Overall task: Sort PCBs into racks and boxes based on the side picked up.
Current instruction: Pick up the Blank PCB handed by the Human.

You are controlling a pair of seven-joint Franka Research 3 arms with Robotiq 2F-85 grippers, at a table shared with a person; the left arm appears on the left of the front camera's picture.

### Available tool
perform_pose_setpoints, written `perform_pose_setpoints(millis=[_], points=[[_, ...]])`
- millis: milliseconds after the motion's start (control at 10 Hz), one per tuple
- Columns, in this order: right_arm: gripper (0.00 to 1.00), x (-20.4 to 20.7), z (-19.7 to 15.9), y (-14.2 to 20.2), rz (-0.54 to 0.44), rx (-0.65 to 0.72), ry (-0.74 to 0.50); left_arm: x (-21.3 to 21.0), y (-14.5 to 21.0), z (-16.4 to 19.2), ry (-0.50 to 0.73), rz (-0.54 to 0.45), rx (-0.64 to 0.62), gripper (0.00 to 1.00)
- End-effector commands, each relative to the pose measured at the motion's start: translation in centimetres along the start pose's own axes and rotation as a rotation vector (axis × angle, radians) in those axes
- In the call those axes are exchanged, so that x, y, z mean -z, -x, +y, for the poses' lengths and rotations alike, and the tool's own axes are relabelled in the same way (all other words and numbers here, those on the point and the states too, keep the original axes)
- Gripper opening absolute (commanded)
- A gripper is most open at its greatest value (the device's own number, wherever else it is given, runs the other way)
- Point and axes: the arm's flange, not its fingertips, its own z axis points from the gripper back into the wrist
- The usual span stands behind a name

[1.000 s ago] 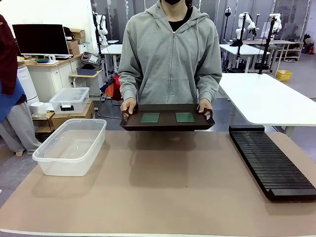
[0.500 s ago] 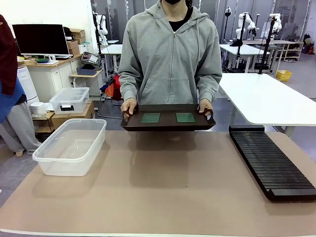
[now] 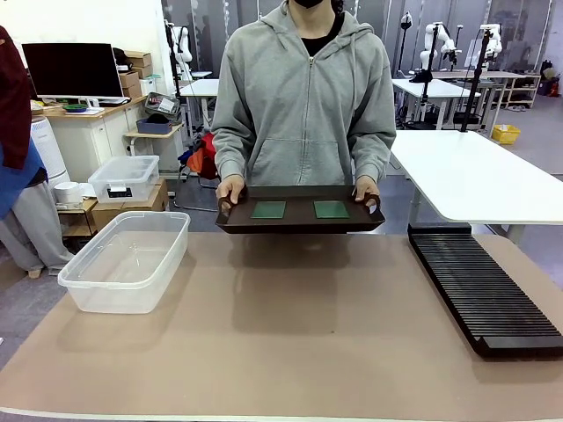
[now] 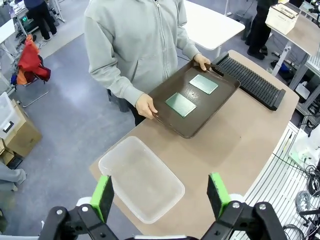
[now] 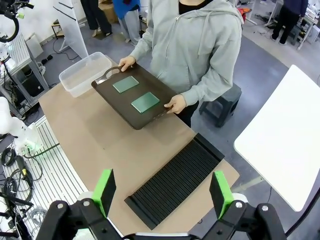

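Left hand [image 4: 160, 194] and right hand [image 5: 163, 189] spread wide, gripping nothing, high over the surface [image 3: 290, 343].
Across it, a person [image 3: 303, 97] holds a dark tray [image 3: 299, 226] by both handles at the far edge, two green PCBs [image 3: 268, 209] lying flat side by side on it. The clear tub [image 3: 123, 294] sits on the robot's left, the black rack [image 3: 484, 290] on its right.
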Motion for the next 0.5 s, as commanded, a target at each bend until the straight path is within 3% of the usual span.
perform_pose_setpoints(millis=[0,400], points=[[1.0,-0.04,0.16,0.06,-0.002,0.003,-0.001,0.08,-0.19,0.03,0.007,0.007,0.003,1.0],[1.0,-0.04,0.16,0.06,-0.002,0.003,-0.001,0.08,-0.19,0.03,0.007,0.007,0.003,1.0]])
